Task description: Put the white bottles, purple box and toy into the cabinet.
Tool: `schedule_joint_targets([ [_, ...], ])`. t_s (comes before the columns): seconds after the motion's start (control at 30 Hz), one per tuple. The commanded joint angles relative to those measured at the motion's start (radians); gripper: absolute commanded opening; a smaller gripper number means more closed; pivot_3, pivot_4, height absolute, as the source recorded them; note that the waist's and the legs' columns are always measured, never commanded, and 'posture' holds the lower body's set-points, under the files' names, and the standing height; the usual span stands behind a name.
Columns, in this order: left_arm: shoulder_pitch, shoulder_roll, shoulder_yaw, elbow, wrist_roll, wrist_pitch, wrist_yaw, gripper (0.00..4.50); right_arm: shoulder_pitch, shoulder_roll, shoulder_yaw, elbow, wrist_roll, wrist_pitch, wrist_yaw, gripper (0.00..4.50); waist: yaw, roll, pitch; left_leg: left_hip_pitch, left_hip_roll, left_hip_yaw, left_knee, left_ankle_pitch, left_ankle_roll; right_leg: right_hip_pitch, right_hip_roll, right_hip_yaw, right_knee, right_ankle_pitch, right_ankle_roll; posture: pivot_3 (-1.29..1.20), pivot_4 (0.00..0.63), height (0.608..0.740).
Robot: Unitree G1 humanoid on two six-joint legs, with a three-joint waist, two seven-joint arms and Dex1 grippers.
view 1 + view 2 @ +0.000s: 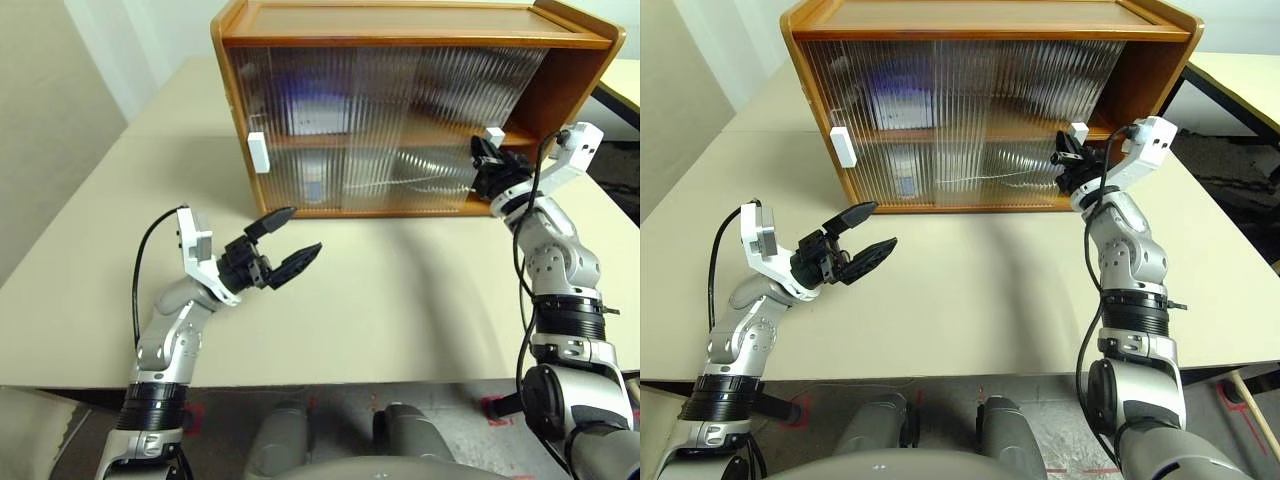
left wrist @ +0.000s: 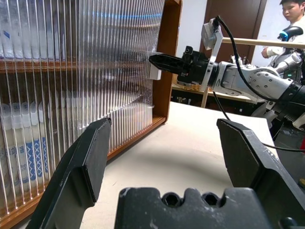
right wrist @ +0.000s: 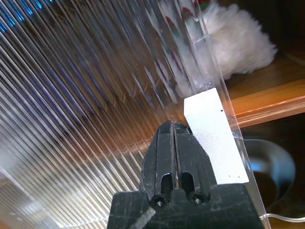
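Honey-brown wooden two-shelf cabinet (image 1: 420, 25) standing upright at the far side of the pale beige desk (image 1: 400, 300), long axis running side to side, ribbed translucent sliding doors (image 1: 400, 120) facing the robot. Doors drawn across most of the front, a narrow opening left at the right end. One white rectangular handle (image 1: 258, 151) near the left edge, another white handle (image 3: 217, 136) at the right edge of the sliding panel. Behind the ribbed panel, blurred shapes: a purple-blue patch (image 1: 310, 95) on the upper shelf, a pale bottle-like shape (image 1: 313, 185) on the lower. Fluffy white plush toy (image 3: 238, 43) lying on the upper shelf just past the door's edge, red-and-green trim showing through the ribs.

Right hand (image 3: 174, 143) raised level, fingers pressed together, tips right beside the right handle. Left hand (image 1: 283, 245) hovering over the desk in front of the cabinet, pointing right and slightly up, fingers spread wide, holding nothing.
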Motion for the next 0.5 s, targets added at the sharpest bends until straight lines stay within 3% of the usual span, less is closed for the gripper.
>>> schedule_joint_targets([
  [0.03,-0.008,0.000,-0.007,0.003,0.012,-0.005,-0.005,4.50,-0.010,-0.044,-0.051,0.093,-0.038,-0.047,-0.020,0.05,-0.001,0.000,0.000,0.000,0.000,0.001,0.000,0.000,0.001,0.000,0.000,0.000,-0.001,0.000,0.000,0.15,0.000,0.740],
  [0.5,0.004,-0.004,-0.008,-0.001,0.013,-0.007,-0.006,4.50,-0.030,-0.113,-0.078,0.227,-0.087,-0.141,-0.034,0.05,0.000,-0.001,0.000,0.000,0.000,0.004,0.000,0.002,0.003,0.000,-0.001,0.003,-0.001,0.001,0.002,0.15,0.000,0.740],
])
